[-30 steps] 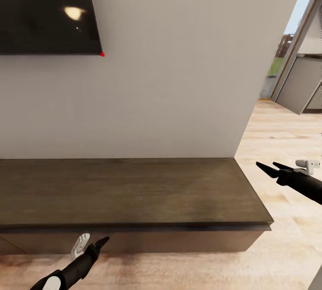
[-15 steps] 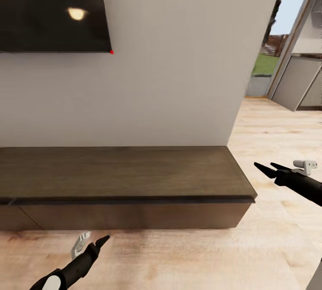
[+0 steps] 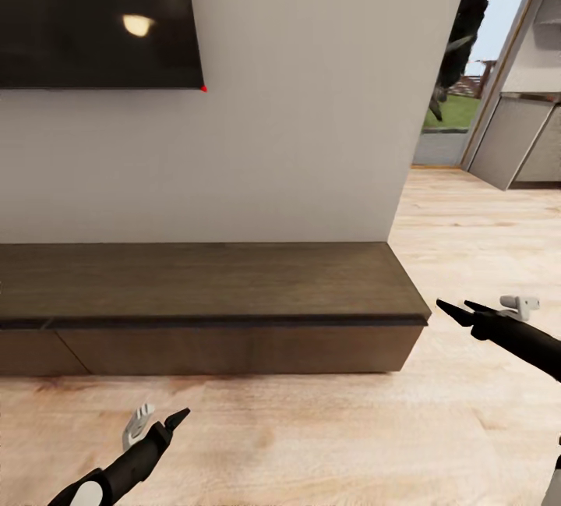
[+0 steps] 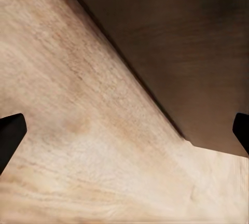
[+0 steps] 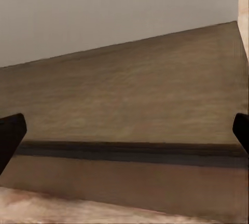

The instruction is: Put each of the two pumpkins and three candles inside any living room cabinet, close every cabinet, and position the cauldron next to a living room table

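The robot has backed away from the cabinet [image 3: 210, 311], its drawer fronts all flush, with left pincer [image 3: 179, 417] and right pincer [image 3: 456, 309] spread apart, empty.

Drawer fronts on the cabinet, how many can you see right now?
2 clearly on the cabinet: a long front spanning middle to right end, and part of another at the picture's left edge. Both closed; more may lie out of frame.
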Robot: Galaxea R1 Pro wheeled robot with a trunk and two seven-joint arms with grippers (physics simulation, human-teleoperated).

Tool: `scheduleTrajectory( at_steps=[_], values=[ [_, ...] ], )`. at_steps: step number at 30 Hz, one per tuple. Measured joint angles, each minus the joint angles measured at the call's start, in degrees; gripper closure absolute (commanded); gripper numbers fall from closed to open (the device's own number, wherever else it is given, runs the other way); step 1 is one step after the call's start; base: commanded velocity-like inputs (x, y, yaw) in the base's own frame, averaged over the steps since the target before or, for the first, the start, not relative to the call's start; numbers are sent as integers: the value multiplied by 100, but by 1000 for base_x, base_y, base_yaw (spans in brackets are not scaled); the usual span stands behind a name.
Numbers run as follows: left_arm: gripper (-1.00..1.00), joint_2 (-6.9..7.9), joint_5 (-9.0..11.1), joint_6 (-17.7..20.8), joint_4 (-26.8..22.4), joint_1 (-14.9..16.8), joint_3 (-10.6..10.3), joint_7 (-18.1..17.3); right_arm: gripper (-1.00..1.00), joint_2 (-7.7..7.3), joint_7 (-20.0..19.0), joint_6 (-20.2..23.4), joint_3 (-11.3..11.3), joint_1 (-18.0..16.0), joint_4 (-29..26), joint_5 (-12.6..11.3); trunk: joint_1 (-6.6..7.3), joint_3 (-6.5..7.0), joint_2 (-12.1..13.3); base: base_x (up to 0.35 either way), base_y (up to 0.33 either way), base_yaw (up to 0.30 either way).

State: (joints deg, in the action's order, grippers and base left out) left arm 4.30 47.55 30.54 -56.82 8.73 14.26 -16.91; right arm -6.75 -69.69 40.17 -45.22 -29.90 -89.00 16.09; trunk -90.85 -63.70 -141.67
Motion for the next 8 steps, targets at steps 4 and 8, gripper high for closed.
scheduleTrajectory(
  at_steps=[4, 8],
  values=[
    [-100, -3, 4, 4, -9, -5, 5, -5, -100, 103, 16, 61, -2, 33, 248, 17, 0, 0, 0, -15, 0, 0],
    [-100, -20, 13, 7, -34, -6, 4, -7, -100, 214, 23, 105, -3, 42, 353, 21, 1, 0, 0, -3, 0, 0]
  ],
)
